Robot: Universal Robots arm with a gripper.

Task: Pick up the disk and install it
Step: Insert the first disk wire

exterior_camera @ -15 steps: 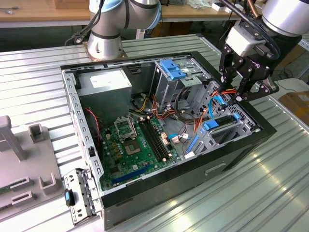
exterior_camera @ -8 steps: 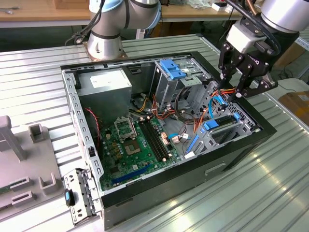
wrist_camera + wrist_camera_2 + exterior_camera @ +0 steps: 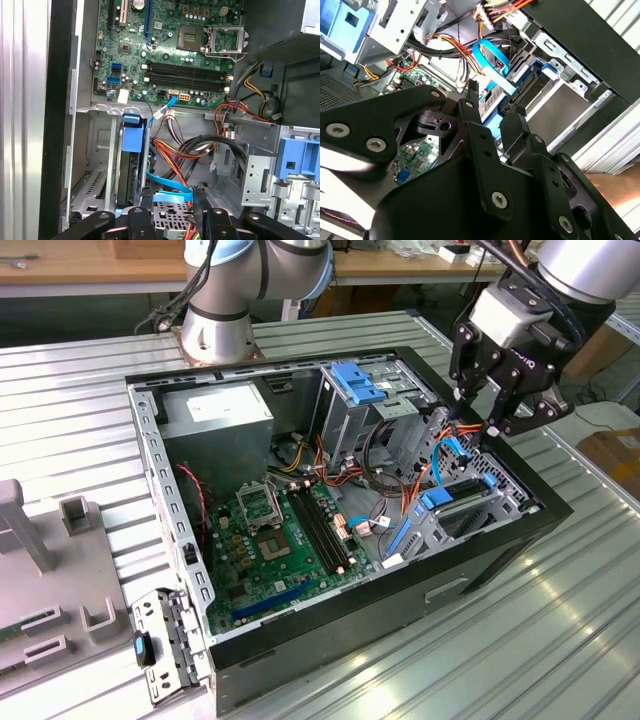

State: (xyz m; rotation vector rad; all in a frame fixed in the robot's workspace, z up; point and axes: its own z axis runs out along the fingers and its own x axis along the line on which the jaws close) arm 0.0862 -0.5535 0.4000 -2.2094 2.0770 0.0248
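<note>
The gripper (image 3: 484,410) hangs over the front corner of the computer case (image 3: 500,550), jaws part open and empty. The disk (image 3: 460,504) sits below it in the lower drive bay. It lies just outside one fingertip, not between the two. Its long axis runs from the blue carrier tab (image 3: 132,140), nearest the motherboard (image 3: 170,55), back under the hand.

Above drive cage (image 3: 345,420): open air.
Between drive cage and case wall (image 3: 57,125): crossed by blue flat cable (image 3: 169,181) and orange-black wires (image 3: 182,150); narrow gaps.
Motherboard (image 3: 265,550) side of drive cage: crowded with cables.
</note>
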